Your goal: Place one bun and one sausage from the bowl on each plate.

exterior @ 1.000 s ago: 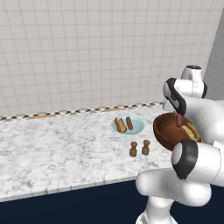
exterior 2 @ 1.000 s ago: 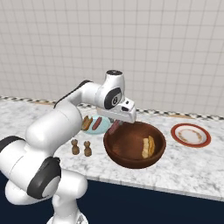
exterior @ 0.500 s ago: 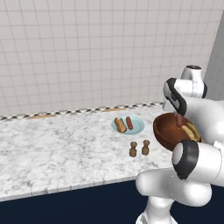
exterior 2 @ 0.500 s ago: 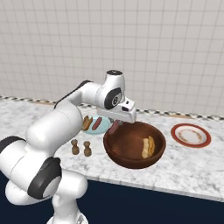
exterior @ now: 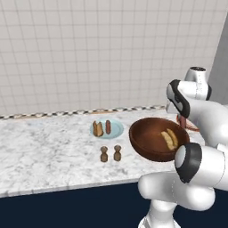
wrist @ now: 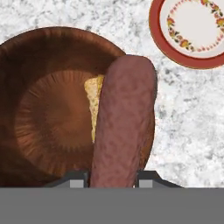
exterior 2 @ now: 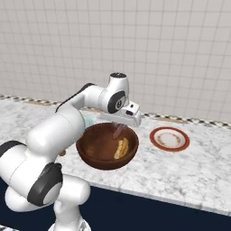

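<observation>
The gripper (wrist: 114,179) is clenched on a sausage (wrist: 124,122), held above the bowl (wrist: 39,109). In the hand view the sausage runs lengthwise up from between the two finger tips, its far end reaching over the bowl's rim toward the white plate (wrist: 192,30) with the red rim. Under it, a bun (wrist: 93,100) lies inside the bowl, partly covered by the sausage.

From the right base view the gripper (exterior 2: 118,131) hangs over the bowl (exterior 2: 97,155), the sausage (exterior 2: 118,130) pointing down into it, and the bun (exterior 2: 121,148) rests on the bowl's floor. The red-rimmed plate (exterior 2: 169,138) sits on the marble surface (exterior 2: 189,173) just beside the bowl, bare.

In the left base view the bowl (exterior: 147,140) stands near the front edge of the surface (exterior: 49,156), with the bun (exterior: 169,139) inside. The blue plate (exterior: 116,130) lies farther back, carrying a second bun (exterior: 98,128) and a second sausage (exterior: 108,126) side by side. Two small brown shakers (exterior: 110,153) stand together between the blue plate and the front edge, apart from the bowl.
</observation>
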